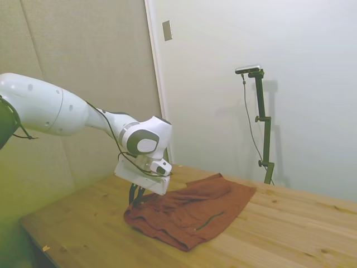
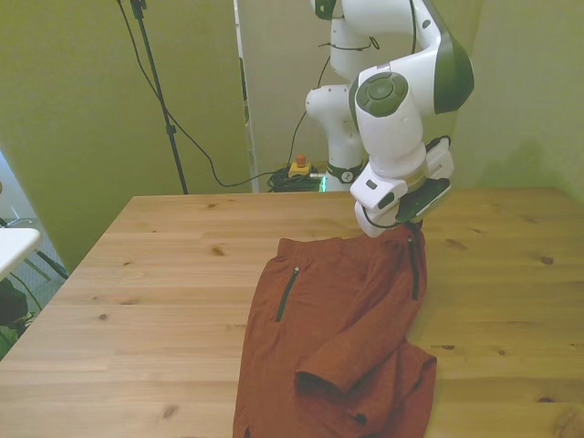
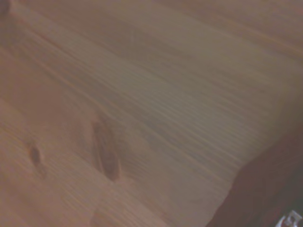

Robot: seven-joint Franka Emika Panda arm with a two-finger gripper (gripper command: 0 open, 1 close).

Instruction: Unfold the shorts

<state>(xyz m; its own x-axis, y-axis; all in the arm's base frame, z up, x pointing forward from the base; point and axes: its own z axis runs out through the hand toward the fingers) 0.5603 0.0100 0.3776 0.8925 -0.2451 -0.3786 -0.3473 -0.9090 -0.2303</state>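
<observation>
Gripper (image 1: 135, 195) low at the edge of the rust-red shorts (image 1: 192, 212), fingers apparently pinched on a raised corner of fabric. Shorts lie partly folded on the wooden table (image 1: 290, 234), dark pocket slit (image 2: 287, 294) facing up.

**Hidden, cropped and blurred regions**

Gripper (image 1: 135, 196): fingertips sunk behind a raised fold of the shorts (image 1: 189, 215), so their spacing is unreadable. Front view: the shorts' near hem is cut off by the lower edge. Wrist view: soft focus throughout; table (image 3: 142, 94) grain smeared, the cloth a dark corner
</observation>
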